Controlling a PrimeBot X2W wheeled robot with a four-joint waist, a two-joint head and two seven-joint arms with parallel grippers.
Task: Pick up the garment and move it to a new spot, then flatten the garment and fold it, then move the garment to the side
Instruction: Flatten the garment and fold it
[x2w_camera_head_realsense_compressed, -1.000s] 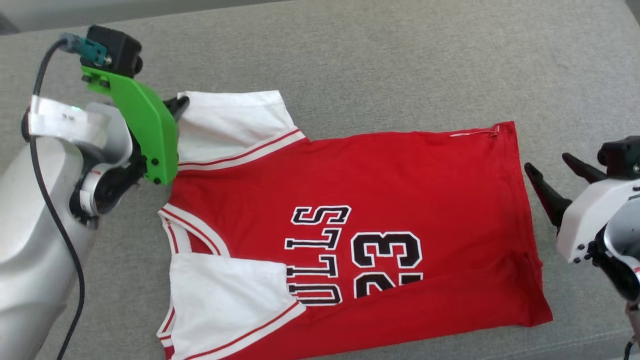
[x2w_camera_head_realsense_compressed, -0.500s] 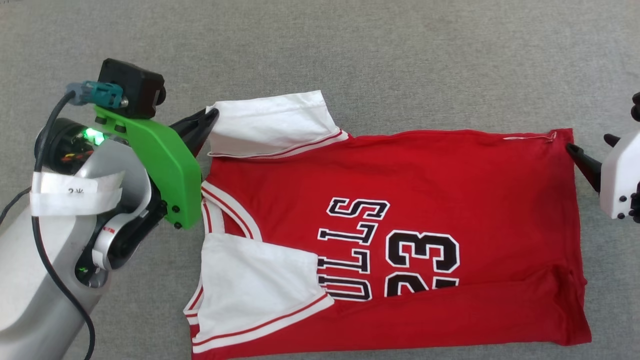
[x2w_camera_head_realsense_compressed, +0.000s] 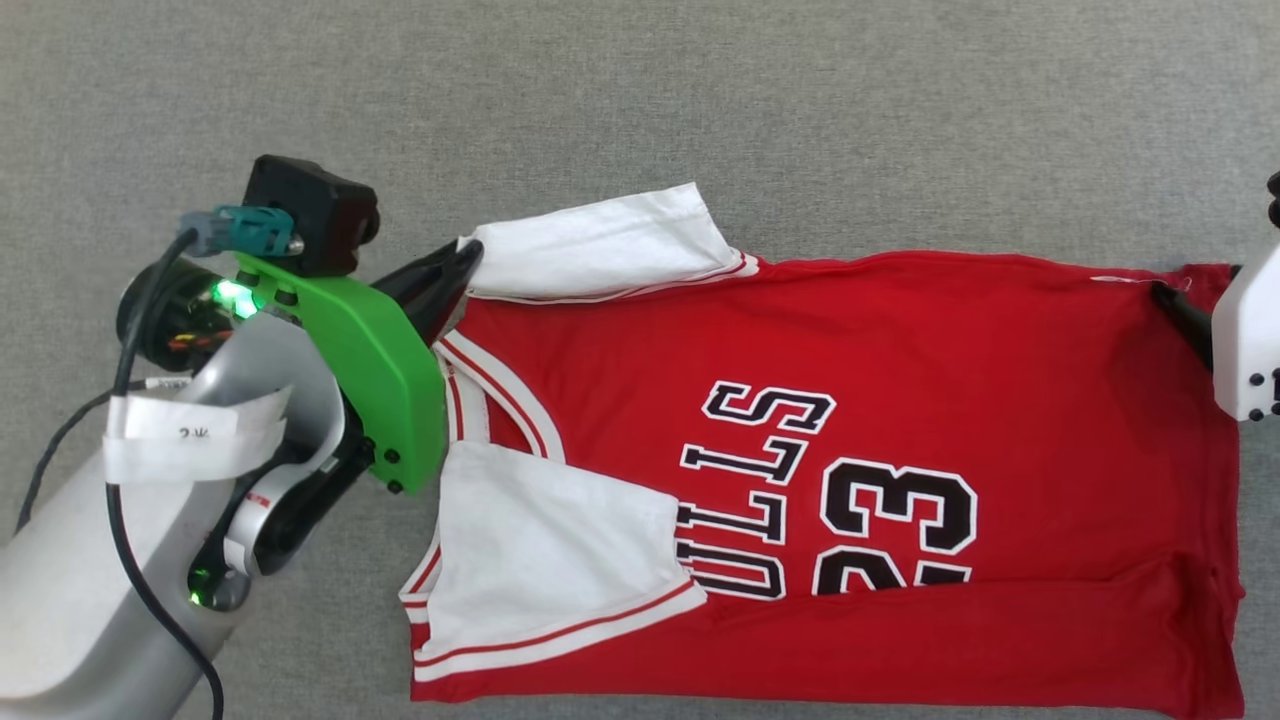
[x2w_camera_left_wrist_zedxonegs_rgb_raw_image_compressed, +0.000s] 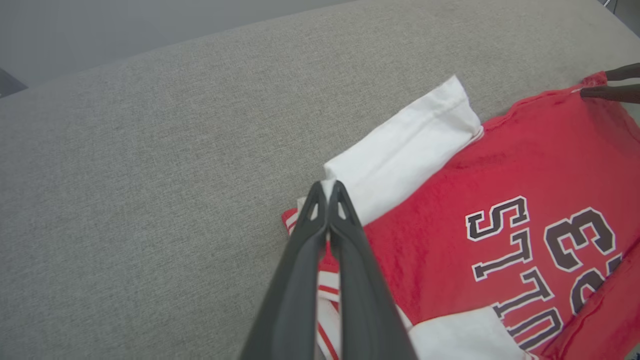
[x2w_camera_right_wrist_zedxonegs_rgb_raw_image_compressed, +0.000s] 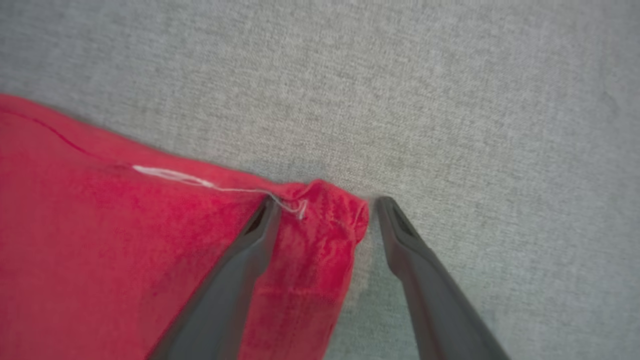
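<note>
Grey woven upholstery (x2w_camera_head_realsense_compressed: 700, 100) under everything (plain grey beyond its far edge). Garment (x2w_camera_head_realsense_compressed: 900, 340) spread flat, centre to 3 o'clock. Left gripper (x2w_camera_left_wrist_zedxonegs_rgb_raw_image_compressed: 327, 192) pinched tight on white sleeve corner, 10 o'clock. Right gripper (x2w_camera_right_wrist_zedxonegs_rgb_raw_image_compressed: 327, 200) spread wide, straddling red hem corner, 2 o'clock, not clamped.

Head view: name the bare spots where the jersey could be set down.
Free: the wide grey surface strip beyond the far edge of the garment, across the whole view. Crowded: the left side, where the left gripper pinches the white sleeve, and the right hem corner, straddled by the open right gripper.
</note>
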